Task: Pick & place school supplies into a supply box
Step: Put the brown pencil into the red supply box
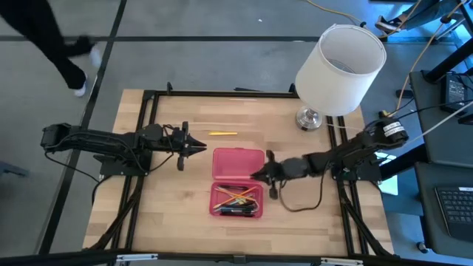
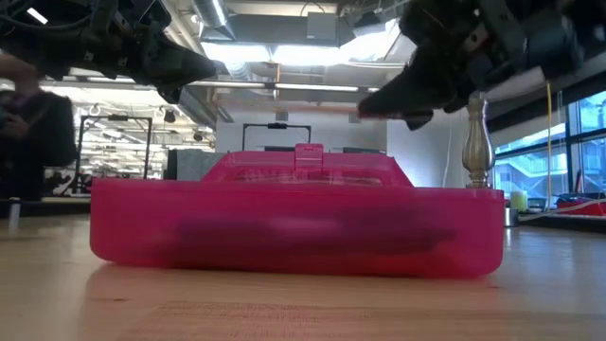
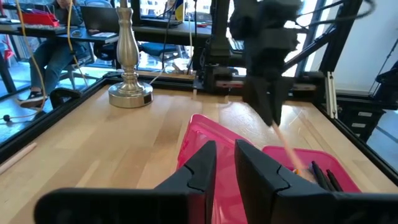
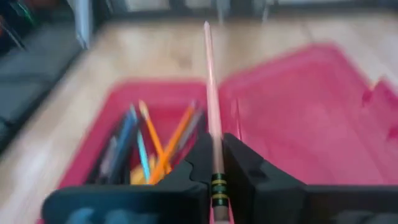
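1. the right arm reaches in from the tabletop's right edge toward the middle, wrist low and angled inward.
2. the right gripper [image 1: 260, 175] sits near the table's centre, its fingers [image 4: 239, 163] clamped tight on a thin pencil [image 4: 211, 93] that sticks out ahead of them.
3. the left arm lies stretched in from the left edge, roughly level.
4. the left gripper [image 1: 198, 148] points toward the table's middle, fingers [image 3: 202, 165] nearly together, holding nothing.

lamp [image 1: 336, 70] blocks far right corner; bare table [image 1: 170, 192] left of box [image 1: 236, 181].
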Robot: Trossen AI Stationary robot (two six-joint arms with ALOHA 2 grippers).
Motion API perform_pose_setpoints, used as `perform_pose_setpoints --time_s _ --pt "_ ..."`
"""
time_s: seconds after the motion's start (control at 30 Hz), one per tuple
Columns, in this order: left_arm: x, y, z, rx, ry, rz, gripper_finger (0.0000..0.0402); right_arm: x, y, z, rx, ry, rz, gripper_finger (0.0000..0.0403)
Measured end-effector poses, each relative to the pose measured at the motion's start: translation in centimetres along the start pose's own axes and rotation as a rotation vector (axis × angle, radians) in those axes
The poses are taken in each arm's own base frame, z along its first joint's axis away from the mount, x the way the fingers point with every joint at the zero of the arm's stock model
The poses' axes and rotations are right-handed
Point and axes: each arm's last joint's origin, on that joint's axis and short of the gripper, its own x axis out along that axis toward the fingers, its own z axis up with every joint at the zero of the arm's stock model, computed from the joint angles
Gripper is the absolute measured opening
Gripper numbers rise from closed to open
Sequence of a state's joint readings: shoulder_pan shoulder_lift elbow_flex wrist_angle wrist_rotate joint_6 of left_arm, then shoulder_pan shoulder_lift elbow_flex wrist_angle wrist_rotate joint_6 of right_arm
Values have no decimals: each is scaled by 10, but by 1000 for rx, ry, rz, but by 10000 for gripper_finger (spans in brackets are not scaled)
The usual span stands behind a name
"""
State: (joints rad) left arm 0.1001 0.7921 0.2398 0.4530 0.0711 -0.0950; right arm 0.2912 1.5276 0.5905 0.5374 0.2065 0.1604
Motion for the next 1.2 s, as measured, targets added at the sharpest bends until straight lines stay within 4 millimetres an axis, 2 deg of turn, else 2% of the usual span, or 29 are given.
perform_pose_setpoints --time_s 0.17,0.33,0.7,1.2 --pt "0 0 0 1 0 0 50 3 25 13 -14 161 -34 30" --pt "0 0 0 1 0 0 52 6 41 6 -64 218 73 29" --pt "0 0 0 -13 0 0 51 30 44 -21 -82 277 125 31" --pt "0 0 0 -15 1 0 54 38 46 -29 -113 264 159 43"
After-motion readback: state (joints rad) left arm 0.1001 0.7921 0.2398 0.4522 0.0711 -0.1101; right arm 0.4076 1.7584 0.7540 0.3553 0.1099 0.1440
